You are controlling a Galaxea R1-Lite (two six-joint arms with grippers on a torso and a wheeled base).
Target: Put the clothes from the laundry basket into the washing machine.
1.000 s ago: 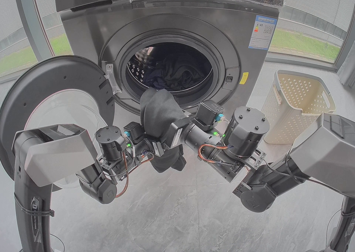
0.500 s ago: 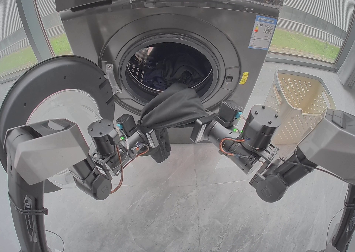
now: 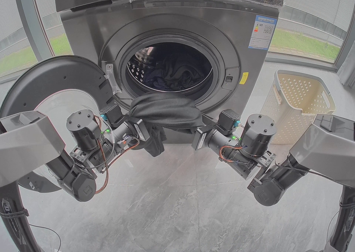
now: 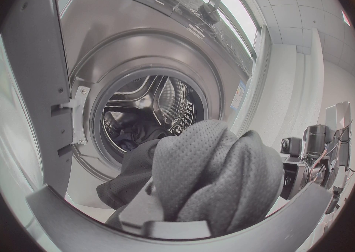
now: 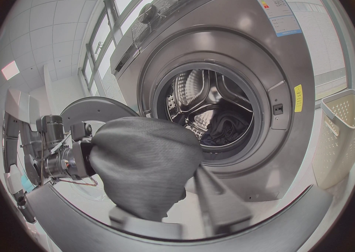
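A dark grey garment (image 3: 165, 110) hangs stretched between my two grippers, just below and in front of the washing machine's open drum (image 3: 170, 68). My left gripper (image 3: 145, 128) is shut on its left end, where a loose part dangles down. My right gripper (image 3: 196, 131) is opening at its right end. The left wrist view shows the bunched mesh cloth (image 4: 218, 171) over a finger (image 4: 142, 208), and the right wrist view shows the garment (image 5: 144, 158) beside a finger (image 5: 218, 199). Dark clothes (image 3: 177, 70) lie inside the drum. The cream laundry basket (image 3: 296, 105) stands at the right.
The machine's round door (image 3: 51, 90) stands swung open on the left, close behind my left arm. The basket sits on the floor beside the machine's right side. Bare grey tiled floor (image 3: 185, 204) lies below the arms.
The arms have drawn apart, left gripper to the left and right gripper to the right and lower. The garment went from a bunched upright lump to a wide stretched band.
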